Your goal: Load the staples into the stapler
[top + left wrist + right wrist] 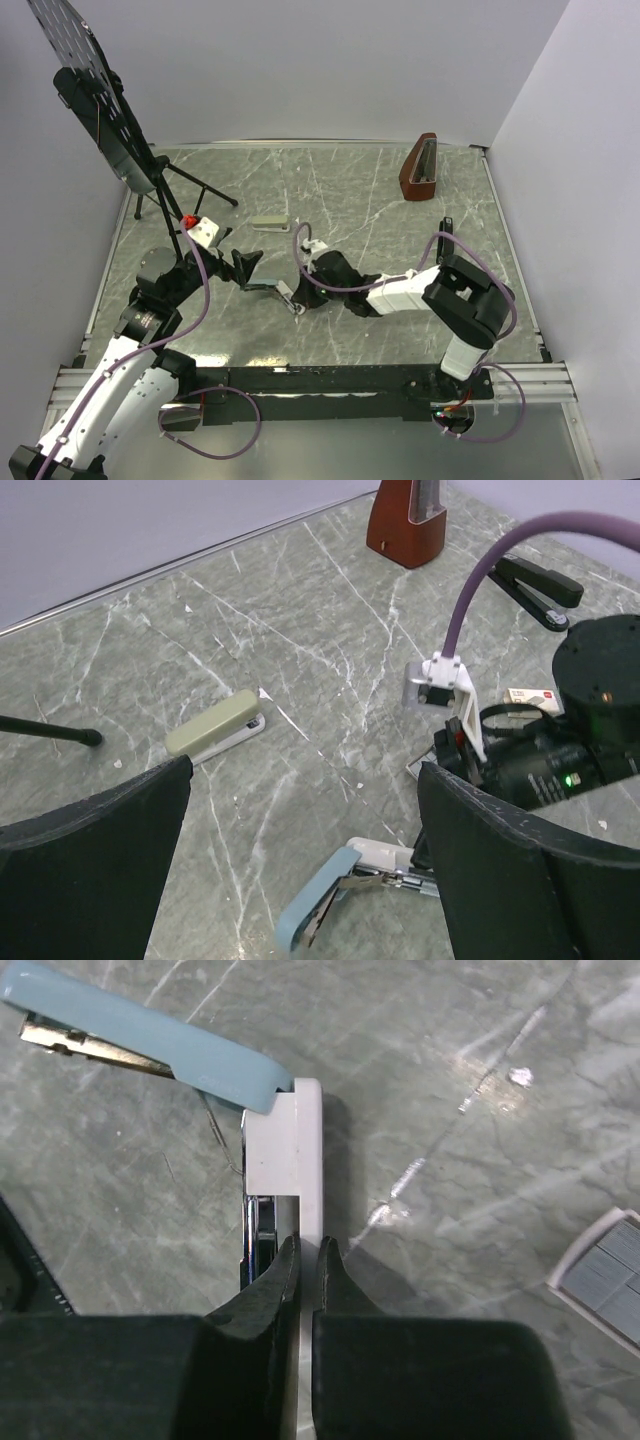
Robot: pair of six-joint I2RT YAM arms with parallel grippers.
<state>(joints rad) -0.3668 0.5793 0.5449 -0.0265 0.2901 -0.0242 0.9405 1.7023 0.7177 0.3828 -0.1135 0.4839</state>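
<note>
The stapler (285,1140) lies open on the marble table, its blue lid (150,1030) swung back and its white base and silvery rail bare. It also shows low in the left wrist view, as the stapler (340,880), and in the top view as the stapler (268,288). My right gripper (308,1245) is shut, with the thin white side wall of the base between its tips. A whitish tray of grey staples (612,1270) sits just right of it. My left gripper (305,770) hangs open above the stapler's lid end, holding nothing.
A grey-green stapler (215,725) lies further back, and a black stapler (540,585) at the far right. A brown metronome (420,168) stands at the back. A music stand's tripod (165,190) occupies the back left. A small white box (527,695) lies behind my right arm.
</note>
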